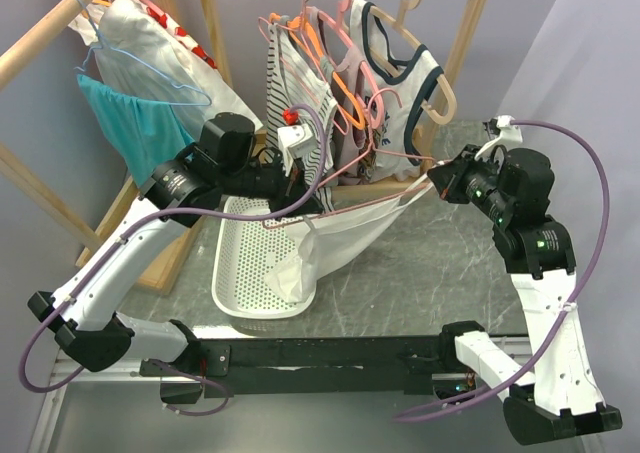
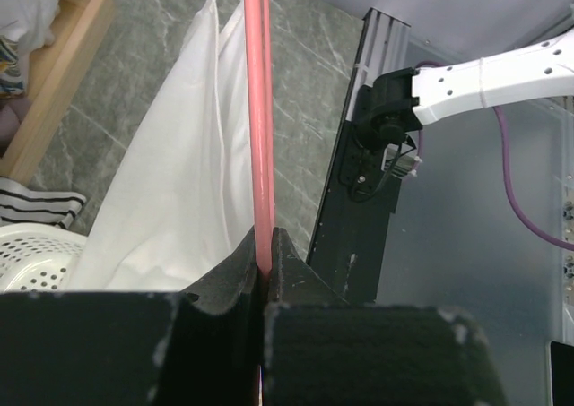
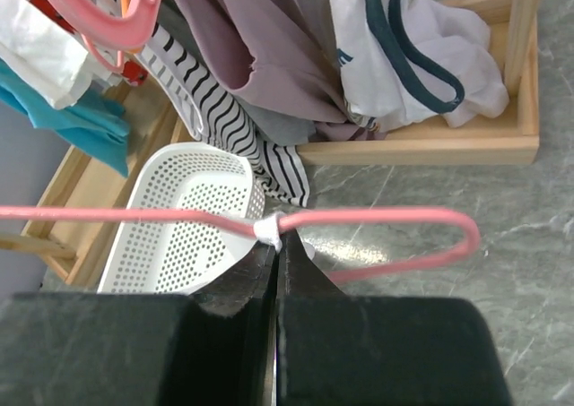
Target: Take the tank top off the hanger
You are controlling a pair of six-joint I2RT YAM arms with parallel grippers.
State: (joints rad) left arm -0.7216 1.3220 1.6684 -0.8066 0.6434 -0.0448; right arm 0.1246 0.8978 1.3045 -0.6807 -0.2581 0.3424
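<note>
The left hand (image 2: 265, 245) is clenched on the thin pink wire hanger (image 2: 259, 110), held roughly level above the grey marbled table (image 1: 430, 263). The right hand (image 3: 275, 243) is clamped on the white fabric tank top (image 1: 345, 235) at its strap on the wire. The garment droops from the hanger over the white perforated plastic basket (image 1: 238, 258).

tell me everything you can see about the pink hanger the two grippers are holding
The pink hanger is thin and smooth, like coated wire or plastic, with a rounded bend at one shoulder end. It is off the rack, stretched between the arms above the table. The left gripper is shut on its bar. The right gripper is shut where a bit of the white tank top wraps it. The tank top drapes from it toward the white basket. Its hook is not clearly visible.
</note>
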